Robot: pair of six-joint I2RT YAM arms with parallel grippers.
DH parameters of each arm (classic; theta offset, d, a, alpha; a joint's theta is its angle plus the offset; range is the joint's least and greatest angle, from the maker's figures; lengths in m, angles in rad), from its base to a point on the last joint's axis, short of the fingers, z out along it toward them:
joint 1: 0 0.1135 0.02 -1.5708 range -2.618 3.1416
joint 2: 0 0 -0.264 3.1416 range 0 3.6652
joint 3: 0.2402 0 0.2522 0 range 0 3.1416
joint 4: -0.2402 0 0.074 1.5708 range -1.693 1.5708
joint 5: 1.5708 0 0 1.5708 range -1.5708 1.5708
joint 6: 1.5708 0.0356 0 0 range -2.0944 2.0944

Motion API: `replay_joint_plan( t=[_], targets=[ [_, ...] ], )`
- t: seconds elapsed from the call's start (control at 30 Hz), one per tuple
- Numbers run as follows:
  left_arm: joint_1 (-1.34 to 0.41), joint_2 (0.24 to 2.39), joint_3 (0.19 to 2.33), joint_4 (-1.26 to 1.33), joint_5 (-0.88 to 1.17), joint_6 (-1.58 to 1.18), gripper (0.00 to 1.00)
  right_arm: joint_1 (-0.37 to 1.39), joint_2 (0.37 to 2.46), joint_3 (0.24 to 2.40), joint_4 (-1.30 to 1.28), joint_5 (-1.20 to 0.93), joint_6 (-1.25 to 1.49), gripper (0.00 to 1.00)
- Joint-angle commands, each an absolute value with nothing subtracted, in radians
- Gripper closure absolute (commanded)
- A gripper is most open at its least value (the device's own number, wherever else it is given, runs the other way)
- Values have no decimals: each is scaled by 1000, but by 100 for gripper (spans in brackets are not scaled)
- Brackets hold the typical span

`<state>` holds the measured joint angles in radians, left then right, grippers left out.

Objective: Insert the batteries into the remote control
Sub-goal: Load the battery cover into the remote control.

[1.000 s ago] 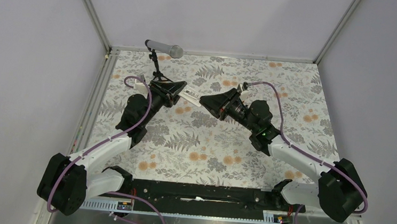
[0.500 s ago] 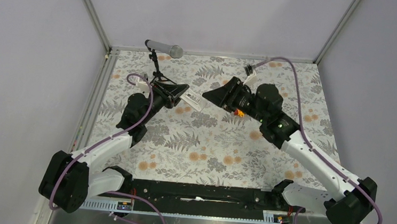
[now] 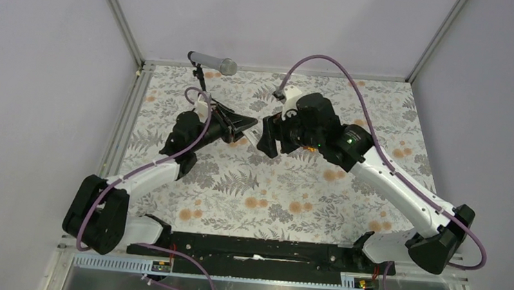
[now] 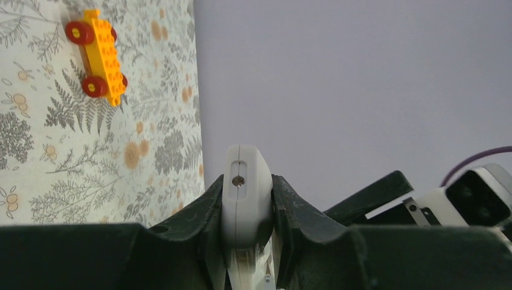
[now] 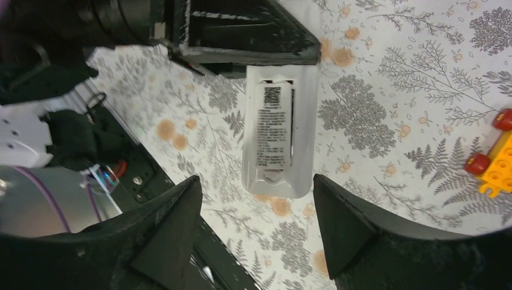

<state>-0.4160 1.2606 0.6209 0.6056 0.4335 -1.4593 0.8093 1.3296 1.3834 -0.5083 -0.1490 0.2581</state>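
Left pincer (image 4: 246, 194): clenched on the remote control (image 5: 279, 139), one finger on each broad side of it.
Right pincer (image 5: 255, 179): released, its two fingers spread wider than the remote, one on either side of the free end, with a gap showing on one side only.
Remote control: sticks out of the left pincer toward the right one. The side with the printed label faces the right wrist camera, and the far end of that side is covered by a left finger.
Remote's end: from the left wrist it is seen end-on, a narrow white edge with a seam and a small round hole.
Arms: the two meet tip to tip over the far half of the table (image 3: 381, 113).
Toy car (image 4: 98, 54): orange with red wheels, lying on the fern-patterned cloth well apart from the remote.
Microphone (image 3: 212, 62): on a small stand by the far edge, behind the left arm.
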Motion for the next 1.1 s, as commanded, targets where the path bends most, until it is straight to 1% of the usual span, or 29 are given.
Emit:
replay_joint_plan(
  t=[0.0,0.17,0.3,0.4,0.6,0.8,0.87,1.07],
  targets=[
    [-420,1300,683,671,558,-1459,100,866,1372,1492,-644,-67,94,27],
    [-432,1326,691,708,573,-1457,100,883,1421,1550,-675,-25,109,26],
    [-444,1334,689,744,577,-1456,100,892,1471,1589,-710,48,118,26],
    [-450,1336,681,762,573,-1460,100,899,1497,1606,-716,49,120,32],
    [-457,1339,676,776,561,-1459,100,922,1524,1623,-695,27,145,36],
    [-465,1336,669,786,551,-1460,100,929,1545,1640,-712,110,202,47],
    [-466,1335,668,792,551,-1462,100,930,1543,1635,-712,134,217,50],
    [-470,1335,661,810,541,-1475,100,930,1534,1619,-692,123,257,60]
  ],
)
